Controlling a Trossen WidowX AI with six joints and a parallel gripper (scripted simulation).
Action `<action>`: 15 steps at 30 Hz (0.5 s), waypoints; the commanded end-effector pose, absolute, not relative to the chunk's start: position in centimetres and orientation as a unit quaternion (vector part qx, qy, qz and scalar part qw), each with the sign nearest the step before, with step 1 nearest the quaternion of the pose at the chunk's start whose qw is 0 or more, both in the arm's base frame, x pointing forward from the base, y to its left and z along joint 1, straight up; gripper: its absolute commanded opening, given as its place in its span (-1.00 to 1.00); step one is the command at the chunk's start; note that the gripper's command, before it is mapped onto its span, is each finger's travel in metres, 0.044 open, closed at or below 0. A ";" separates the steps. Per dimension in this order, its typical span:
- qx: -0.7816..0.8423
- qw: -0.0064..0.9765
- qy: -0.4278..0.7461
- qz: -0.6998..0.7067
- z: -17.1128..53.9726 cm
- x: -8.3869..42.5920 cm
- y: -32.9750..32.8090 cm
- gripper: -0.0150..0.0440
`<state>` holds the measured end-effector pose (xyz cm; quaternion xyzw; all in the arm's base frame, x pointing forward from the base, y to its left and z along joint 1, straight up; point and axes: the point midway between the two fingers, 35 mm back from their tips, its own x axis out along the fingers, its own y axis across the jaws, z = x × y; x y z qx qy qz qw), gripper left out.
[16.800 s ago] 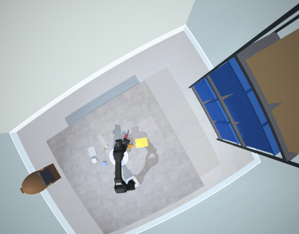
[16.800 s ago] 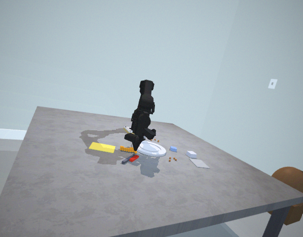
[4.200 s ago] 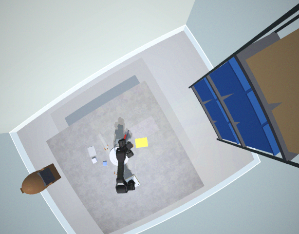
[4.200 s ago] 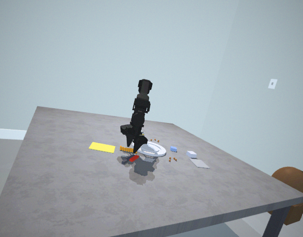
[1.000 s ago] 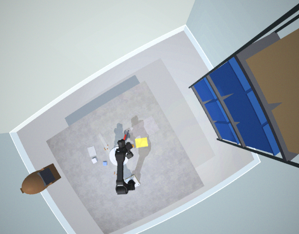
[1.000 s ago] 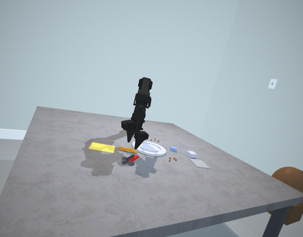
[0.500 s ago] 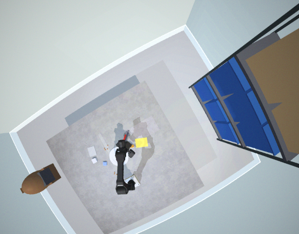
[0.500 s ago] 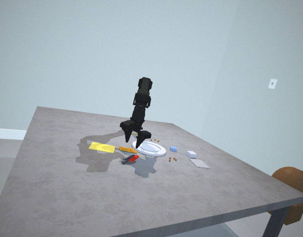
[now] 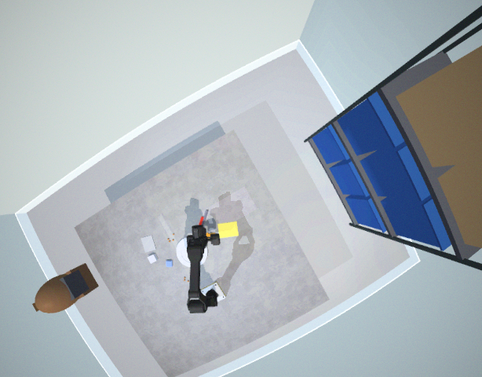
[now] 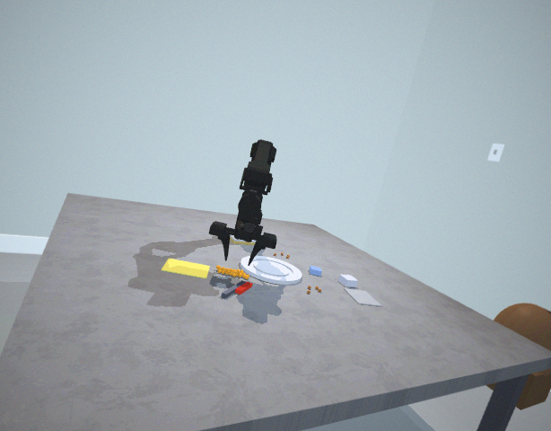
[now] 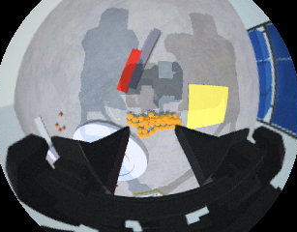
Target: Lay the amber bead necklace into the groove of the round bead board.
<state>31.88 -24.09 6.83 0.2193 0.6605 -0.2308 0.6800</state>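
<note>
Necklace (image 9: 209, 235) (image 10: 231, 272) (image 11: 154, 122) bunched beyond jaws (image 10: 238, 262) | long axis runs tip to tip | jaws apart, holding nothing | we'd likely advance, straddling its ends

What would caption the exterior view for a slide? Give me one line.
The open gripper hovers above the necklace, which lies between the board and the yellow sheet.

The necklace (image 10: 231, 272) (image 11: 154, 123) is amber (the board (image 9: 180, 252) (image 10: 292, 277) (image 11: 94, 130), white).
</note>
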 end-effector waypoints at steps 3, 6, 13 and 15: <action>-0.109 0.708 0.692 0.090 7.5 31.6 -24.7 0.56; -0.164 0.697 0.683 0.144 7.6 31.5 -24.8 0.56; -0.287 0.656 0.646 0.264 7.7 31.3 -25.1 0.56; -0.321 0.640 0.631 0.297 7.8 31.3 -25.2 0.56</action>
